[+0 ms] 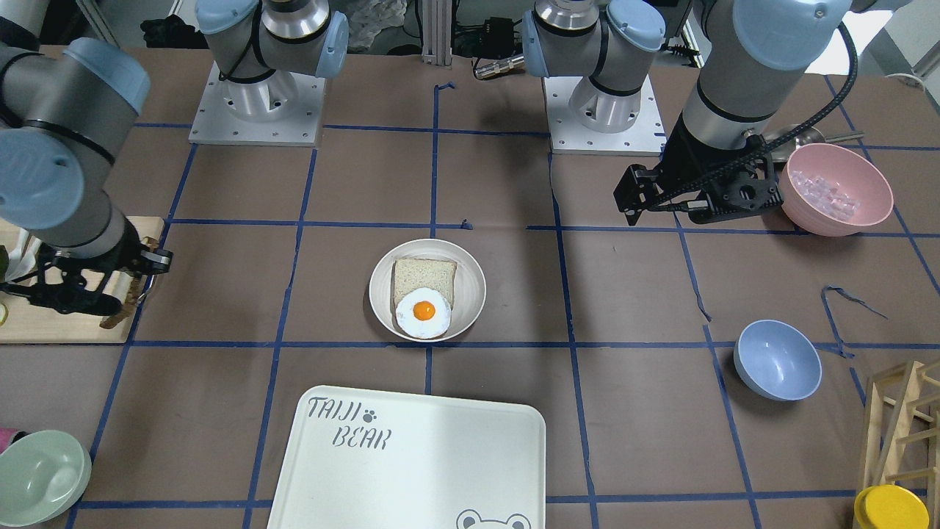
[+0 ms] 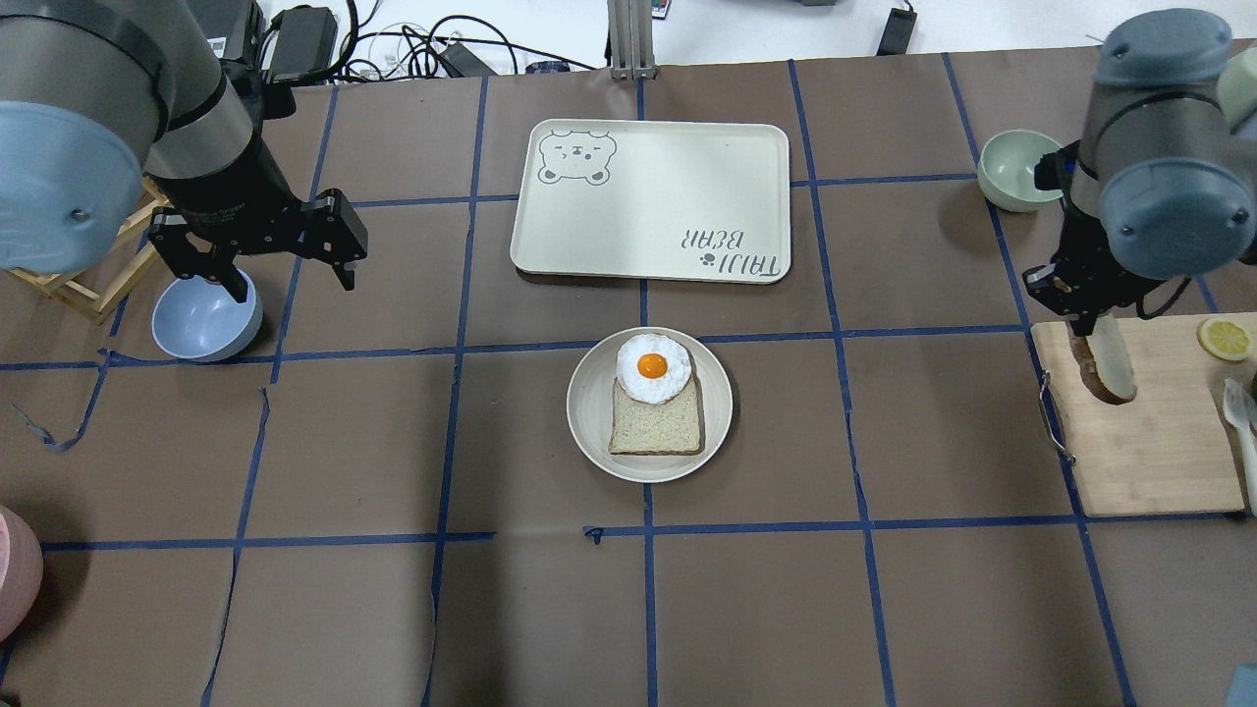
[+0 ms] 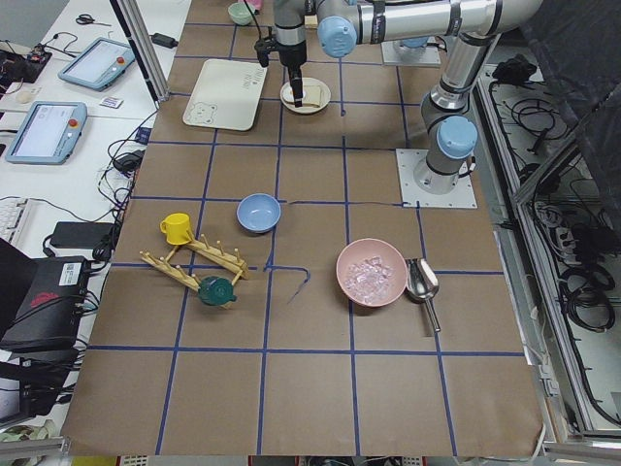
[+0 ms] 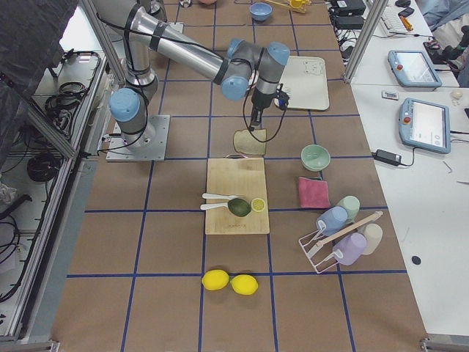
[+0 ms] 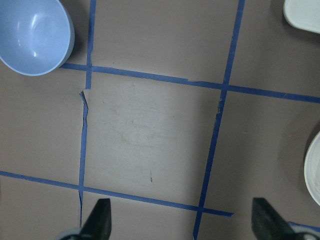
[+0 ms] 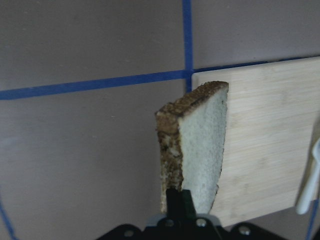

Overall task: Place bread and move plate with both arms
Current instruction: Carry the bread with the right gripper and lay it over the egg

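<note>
In the foreground of the table I see a pink bowl of clear cubes, with a metal scoop just beside it. Further along sits a blue bowl. Near it is a wooden rack, with a yellow cup at one end and a teal cup at the other. At the far end one arm hangs its gripper well to the side of the plate, where bread shows, beside the white tray. I cannot make out the jaws.

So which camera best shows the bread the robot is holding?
The right wrist-mounted view: the bread is large and close, crust and crumb clear, pinched by the right gripper. Overhead shows it small, edge-on above the cutting board; front-facing mostly hides it; side views show it tiny, the left wrist not at all.
</note>
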{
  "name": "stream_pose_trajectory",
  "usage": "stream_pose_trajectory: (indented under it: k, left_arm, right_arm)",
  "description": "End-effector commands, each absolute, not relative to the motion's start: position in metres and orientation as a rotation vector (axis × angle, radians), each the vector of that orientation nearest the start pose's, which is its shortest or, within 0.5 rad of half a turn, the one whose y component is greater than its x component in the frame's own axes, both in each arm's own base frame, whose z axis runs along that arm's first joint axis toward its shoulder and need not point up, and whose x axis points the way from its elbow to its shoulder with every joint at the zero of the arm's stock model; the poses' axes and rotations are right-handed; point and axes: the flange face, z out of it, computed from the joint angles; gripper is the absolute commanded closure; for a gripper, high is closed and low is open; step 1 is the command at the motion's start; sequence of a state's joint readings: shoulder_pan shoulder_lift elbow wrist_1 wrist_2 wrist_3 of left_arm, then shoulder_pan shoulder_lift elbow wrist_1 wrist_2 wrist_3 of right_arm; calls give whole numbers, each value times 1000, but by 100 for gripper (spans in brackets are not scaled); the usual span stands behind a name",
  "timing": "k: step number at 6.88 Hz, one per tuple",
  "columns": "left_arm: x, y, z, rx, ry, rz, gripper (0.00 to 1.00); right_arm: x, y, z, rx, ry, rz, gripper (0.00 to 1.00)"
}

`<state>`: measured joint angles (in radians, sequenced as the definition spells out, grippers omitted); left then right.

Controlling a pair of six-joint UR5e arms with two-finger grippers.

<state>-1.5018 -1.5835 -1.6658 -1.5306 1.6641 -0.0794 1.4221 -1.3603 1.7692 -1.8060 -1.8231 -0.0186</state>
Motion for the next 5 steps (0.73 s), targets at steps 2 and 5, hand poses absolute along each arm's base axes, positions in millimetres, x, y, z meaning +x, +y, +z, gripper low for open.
stream_pose_trajectory:
  k: [2,5]
  left_arm:
    - [-85,-496,437,-233,3036,112,0]
    - [-87,-498,438,-229,3041,105,0]
  right_arm:
    - [228,-507,303,318,3204,282,100]
    - [329,-483,321,253,3207,136,100]
